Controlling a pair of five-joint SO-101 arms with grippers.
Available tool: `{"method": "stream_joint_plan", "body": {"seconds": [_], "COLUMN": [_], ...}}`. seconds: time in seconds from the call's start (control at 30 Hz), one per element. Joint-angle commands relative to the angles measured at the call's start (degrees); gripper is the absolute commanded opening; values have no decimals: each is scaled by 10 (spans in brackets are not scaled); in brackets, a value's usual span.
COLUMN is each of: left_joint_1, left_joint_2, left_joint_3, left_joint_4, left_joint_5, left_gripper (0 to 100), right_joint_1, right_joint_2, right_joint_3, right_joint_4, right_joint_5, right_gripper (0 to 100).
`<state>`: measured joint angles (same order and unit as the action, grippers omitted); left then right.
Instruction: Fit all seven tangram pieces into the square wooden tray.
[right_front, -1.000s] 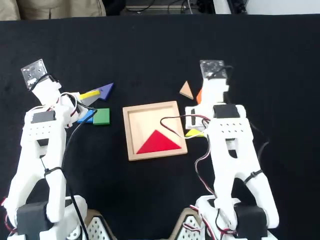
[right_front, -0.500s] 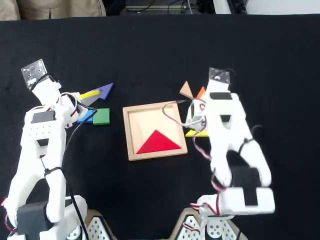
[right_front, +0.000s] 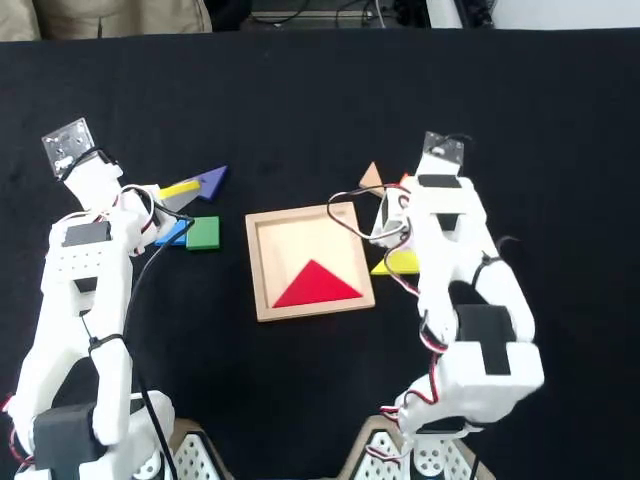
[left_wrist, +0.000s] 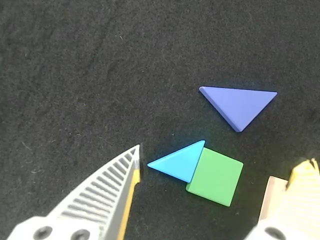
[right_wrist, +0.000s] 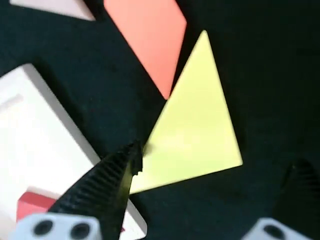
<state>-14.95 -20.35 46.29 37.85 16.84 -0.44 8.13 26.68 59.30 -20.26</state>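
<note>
Centrally on the black tablecloth (right_front: 300, 100), the square wooden tray (right_front: 300, 212) is sitting between the two arms. A red triangle (right_front: 316, 284) is lying flat inside it, against the near rim, and the rest of the tray floor is showing bare wood.

The right gripper (right_wrist: 215, 160) is hanging just off the tray's right edge with its jaws spread apart, gripping nothing. Its two fingers are straddling a yellow triangle (right_wrist: 195, 125), which is lying flat on the cloth just beside the tray. An orange parallelogram (right_wrist: 150, 35) is lying next to one long edge of the yellow piece, close to it. A tan small triangle (right_front: 371, 177) is resting a little beyond the tray's far right corner.

The left gripper (left_wrist: 220, 160) is sitting to the left of the tray, also with its jaws wide apart and empty. A light blue triangle (left_wrist: 179, 161) and a green square (left_wrist: 215, 176) are lying in front of it, and these two pieces are touching edge to edge. A purple triangle (left_wrist: 239, 104) is lying alone on the cloth near them, farther from the robot and apart from both.
</note>
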Motion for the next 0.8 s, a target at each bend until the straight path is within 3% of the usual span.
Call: {"method": "stream_joint_plan", "body": {"seconds": [0.0,0.2,0.4,0.47,0.6,0.77], "left_joint_1": [-3,-3,-3,-3,-4,-4], "left_joint_2": [-4,-4,-4,-4,-4,-4], "left_joint_3": [-5,-5,-5,-5,-5,-5], "left_joint_4": [-5,-5,-5,-5,-6,-7], "left_joint_5": [5,5,5,5,5,5], "left_gripper": [438,438,438,438,438,438], "right_joint_1": [-2,2,3,2,-2,-2], "right_joint_2": [28,73,80,80,76,46], "right_joint_3": [-33,-65,-91,-91,-91,-91], "right_joint_4": [-28,-21,-7,-7,-7,29], "right_joint_5": [-16,-19,9,48,153,382], "right_gripper": [428,416,175,107,108,109]}}
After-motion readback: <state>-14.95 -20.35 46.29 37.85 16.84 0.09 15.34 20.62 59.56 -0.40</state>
